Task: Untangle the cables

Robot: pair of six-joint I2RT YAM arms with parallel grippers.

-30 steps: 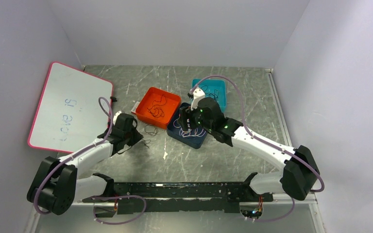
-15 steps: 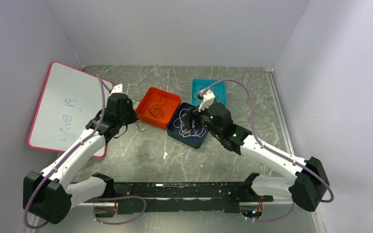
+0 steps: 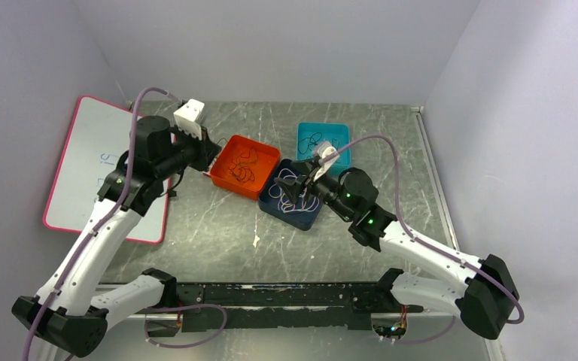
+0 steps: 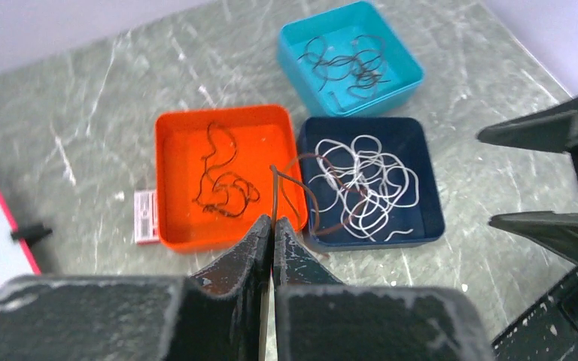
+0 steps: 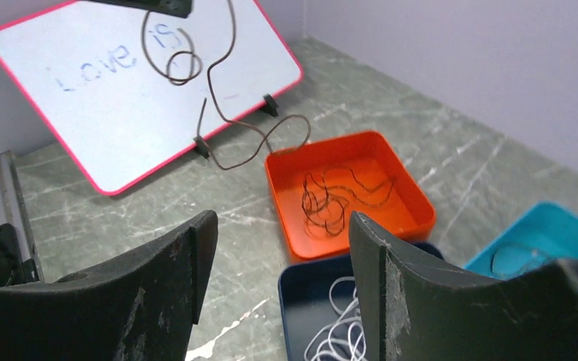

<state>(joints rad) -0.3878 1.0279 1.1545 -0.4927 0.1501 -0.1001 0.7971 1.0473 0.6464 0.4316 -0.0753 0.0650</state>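
Observation:
My left gripper (image 4: 272, 222) is shut on a thin dark cable (image 4: 275, 188). It hangs in the air by the orange tray's (image 3: 224, 160) left rim, held up by that gripper (image 3: 214, 153). In the right wrist view the held cable (image 5: 218, 83) dangles in loops in front of the whiteboard. Another dark cable (image 4: 222, 184) lies in the orange tray. A white cable (image 4: 365, 180) is coiled in the navy tray (image 3: 306, 219). More black cables (image 4: 350, 64) lie in the teal tray (image 3: 342, 150). My right gripper (image 5: 282, 219) is open and empty above the navy tray's left part (image 3: 290, 186).
A pink-rimmed whiteboard (image 3: 94, 165) leans at the left wall. A small white label (image 4: 144, 216) lies beside the orange tray. A black rail (image 3: 286, 293) runs along the near edge. Grey walls enclose three sides.
My left arm has risen from the table and moved back beside the orange tray, its jaws closing on the dark cable. My right arm has drawn back slightly.

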